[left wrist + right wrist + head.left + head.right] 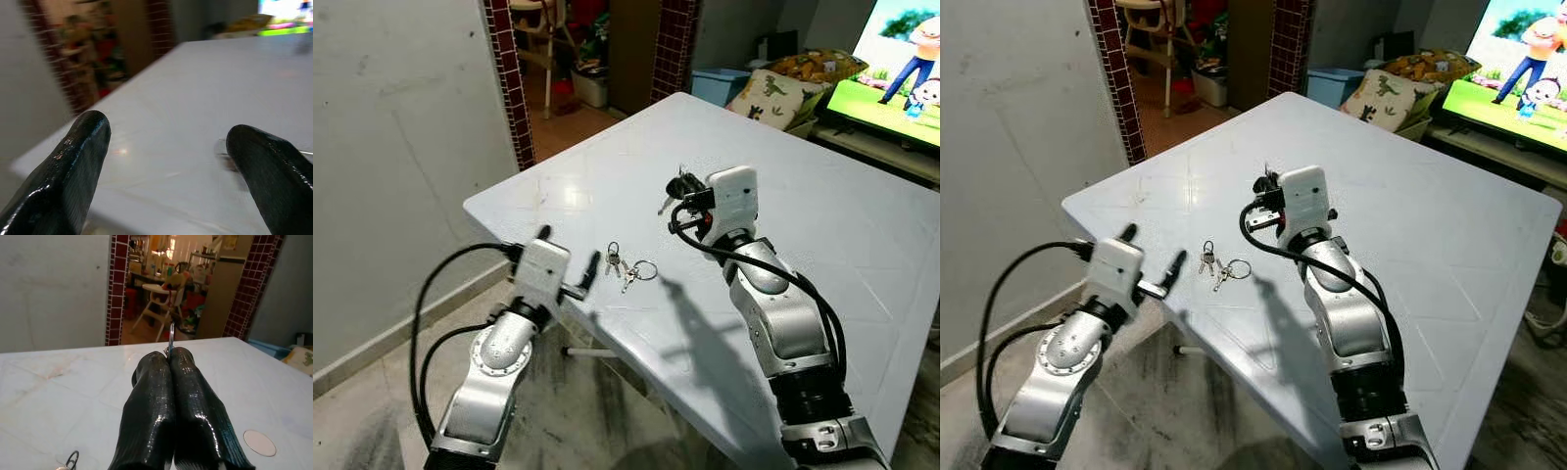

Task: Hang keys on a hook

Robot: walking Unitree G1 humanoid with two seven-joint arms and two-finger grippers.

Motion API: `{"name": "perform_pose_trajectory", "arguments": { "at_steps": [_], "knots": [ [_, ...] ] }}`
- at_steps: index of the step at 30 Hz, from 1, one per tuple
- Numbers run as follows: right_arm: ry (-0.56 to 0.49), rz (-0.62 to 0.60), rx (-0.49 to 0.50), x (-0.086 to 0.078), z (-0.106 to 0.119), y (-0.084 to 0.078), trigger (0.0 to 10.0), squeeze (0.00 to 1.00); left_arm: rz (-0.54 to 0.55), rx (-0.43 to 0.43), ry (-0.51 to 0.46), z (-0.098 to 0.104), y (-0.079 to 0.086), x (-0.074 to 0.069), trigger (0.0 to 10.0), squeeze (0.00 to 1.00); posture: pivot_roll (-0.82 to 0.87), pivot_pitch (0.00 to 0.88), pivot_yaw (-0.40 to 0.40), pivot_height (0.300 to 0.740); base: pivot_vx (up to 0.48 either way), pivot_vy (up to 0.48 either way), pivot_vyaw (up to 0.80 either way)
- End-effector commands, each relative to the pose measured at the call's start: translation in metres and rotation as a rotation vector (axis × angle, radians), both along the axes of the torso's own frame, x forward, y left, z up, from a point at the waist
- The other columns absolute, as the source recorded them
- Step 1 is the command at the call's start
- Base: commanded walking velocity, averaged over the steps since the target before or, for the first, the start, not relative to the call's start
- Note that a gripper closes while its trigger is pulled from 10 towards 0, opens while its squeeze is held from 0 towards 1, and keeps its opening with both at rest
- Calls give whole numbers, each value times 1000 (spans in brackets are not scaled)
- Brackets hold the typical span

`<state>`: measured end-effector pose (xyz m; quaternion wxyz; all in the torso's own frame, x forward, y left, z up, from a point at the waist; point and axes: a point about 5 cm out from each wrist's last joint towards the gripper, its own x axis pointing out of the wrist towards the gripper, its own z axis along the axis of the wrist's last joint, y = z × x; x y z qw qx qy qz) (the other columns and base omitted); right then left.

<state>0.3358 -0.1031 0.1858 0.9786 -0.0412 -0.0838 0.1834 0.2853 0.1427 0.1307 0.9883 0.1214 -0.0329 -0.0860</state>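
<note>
A bunch of small keys on a ring [626,266] lies on the white table [822,215] near its front left corner. My right gripper [682,186] hovers above the table's middle, shut on another key whose metal ring [171,337] sticks up between the fingertips; a key [664,204] dangles below it. Beside the table's corner, just left of the lying bunch, my left gripper [570,255] is held open with nothing between its fingers [73,161].
A grey wall [401,147] stands to the left. Behind the table a doorway with brick pillars [509,88] opens onto a room with a high chair [161,303]. A lit TV [901,59], cushions [783,88] and a blue box [720,83] are at the back right.
</note>
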Motion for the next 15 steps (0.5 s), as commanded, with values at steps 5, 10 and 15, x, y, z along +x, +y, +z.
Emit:
{"name": "perform_pose_trajectory", "arguments": {
  "at_steps": [5, 10, 15],
  "knots": [
    [-47, 53, 47, -13, 11, 4, 10000, 0, 167, 61, -31, 1, 22, -3, 10000, 0, 80, 0, -22, 740, 0, 0, 0],
    [-51, 76, 54, -22, 9, 9, 10000, 0, 161, 53, -21, -1, 20, -7, 10000, 0, 79, 0, -8, 740, 0, 0, 96],
    [-22, 63, 53, -28, 2, 14, 10000, 0, 146, 38, -11, -1, 13, -7, 10000, 0, 80, 0, 16, 740, 0, 0, 763]
  ]
}}
